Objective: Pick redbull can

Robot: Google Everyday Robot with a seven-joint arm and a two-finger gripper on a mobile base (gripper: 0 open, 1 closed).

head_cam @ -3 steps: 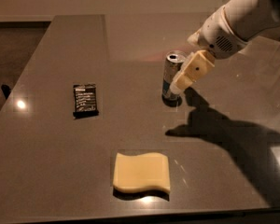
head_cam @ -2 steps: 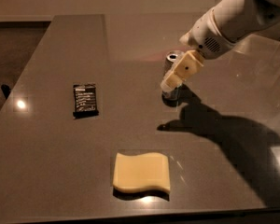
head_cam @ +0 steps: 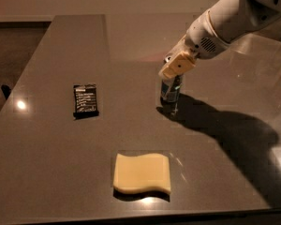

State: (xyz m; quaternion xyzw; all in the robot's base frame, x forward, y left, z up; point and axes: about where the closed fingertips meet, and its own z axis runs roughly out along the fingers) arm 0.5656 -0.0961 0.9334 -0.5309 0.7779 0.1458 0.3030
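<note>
1. Camera view, starting well to the left of the hand: a flat black snack wrapper (head_cam: 85, 100) lies on the dark counter (head_cam: 51, 149), far enough from the hand to play no part in the grasp
2. Left of the hand and much nearer the front edge lies a pale-yellow wavy sponge (head_cam: 142, 173), also well apart from the hand
3. Directly under the hand (head_cam: 177, 65) the redbull can (head_cam: 170, 89) stands upright, its upper body hidden behind the tan part of the hand and its teal lower side showing below it
4. Whether the hand is open, closed or already gripping the can I cannot tell; it sits right at the can's upper end
5. To the right of the hand, the white arm (head_cam: 229, 20) reaches in from the upper right corner
6. Judging the step as the final approach and grasp: centre the hand on the can, come down straight, not sideways, since a slim tall can probably tips easily, take hold around the upper body, squeeze gently, then lift vertically
</note>
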